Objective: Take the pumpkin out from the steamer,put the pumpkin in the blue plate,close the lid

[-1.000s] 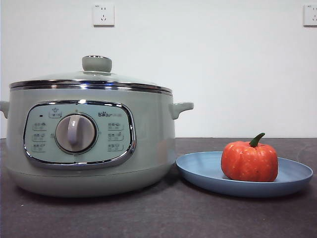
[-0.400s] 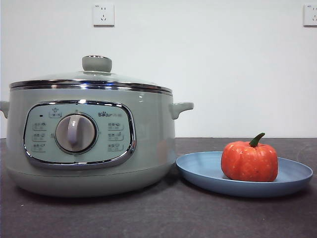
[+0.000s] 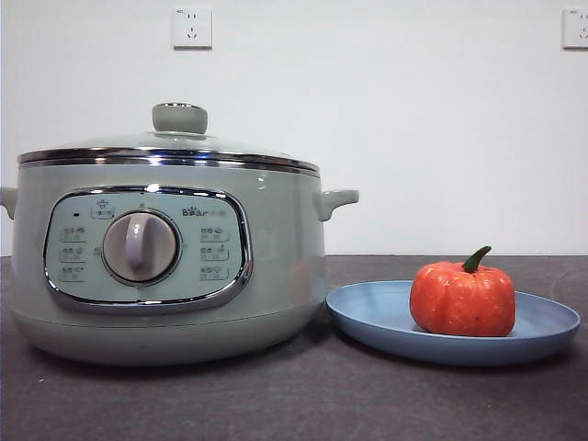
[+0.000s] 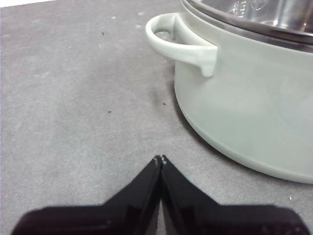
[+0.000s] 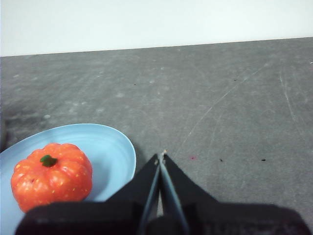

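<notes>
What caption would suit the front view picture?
Small orange-red toy pumpkin sitting on matte light blue plate beside lidded sage-green electric steamer.

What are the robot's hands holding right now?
Nothing. Both the left gripper and right gripper are shut and empty; the pumpkin sits on the blue plate.

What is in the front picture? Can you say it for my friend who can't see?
A big pale green steamer sits on a dark table with its glass lid closed. Beside it, a small orange pumpkin with a green stem sits upright on a blue plate. Behind is a white wall with two sockets; no robot arms show.
</notes>
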Controlling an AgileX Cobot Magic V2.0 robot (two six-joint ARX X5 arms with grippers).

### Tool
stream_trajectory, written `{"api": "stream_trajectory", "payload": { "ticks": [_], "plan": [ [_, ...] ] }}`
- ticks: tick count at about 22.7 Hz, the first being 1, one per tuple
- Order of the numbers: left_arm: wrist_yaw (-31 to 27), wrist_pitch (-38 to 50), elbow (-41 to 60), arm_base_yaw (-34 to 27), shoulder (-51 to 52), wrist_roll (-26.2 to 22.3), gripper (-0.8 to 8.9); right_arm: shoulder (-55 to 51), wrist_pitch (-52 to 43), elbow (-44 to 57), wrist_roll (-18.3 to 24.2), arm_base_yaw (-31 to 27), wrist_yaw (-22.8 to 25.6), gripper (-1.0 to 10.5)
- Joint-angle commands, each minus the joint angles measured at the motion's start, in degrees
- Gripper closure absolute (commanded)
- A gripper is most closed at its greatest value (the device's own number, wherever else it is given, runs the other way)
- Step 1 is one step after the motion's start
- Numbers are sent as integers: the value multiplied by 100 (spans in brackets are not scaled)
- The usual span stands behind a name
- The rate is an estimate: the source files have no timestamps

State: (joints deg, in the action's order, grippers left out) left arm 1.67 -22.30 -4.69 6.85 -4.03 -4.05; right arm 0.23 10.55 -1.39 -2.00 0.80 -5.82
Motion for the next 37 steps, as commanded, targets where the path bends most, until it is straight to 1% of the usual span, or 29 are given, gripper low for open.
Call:
{"api": "stream_trajectory", "payload": {
  "ticks": [1,19,22,27,32,37],
  "plan": [
    [-4,0,96,-17,15,-50,817,-17,4,70,-63,17,17,946],
    [-22,103,96,-22,17,-22,818,-17,4,70,-63,17,20,946],
    [24,474,101,-22,17,-13,817,-17,7,70,-63,17,20,946],
    [11,1663,426,-22,17,2,817,-17,7,70,-63,17,17,946],
    [-20,1622,452,-22,20,42,817,-17,7,70,-63,17,15,946],
    [-9,1235,452,-22,17,42,817,-17,7,70,-63,17,15,946]
  ]
}}
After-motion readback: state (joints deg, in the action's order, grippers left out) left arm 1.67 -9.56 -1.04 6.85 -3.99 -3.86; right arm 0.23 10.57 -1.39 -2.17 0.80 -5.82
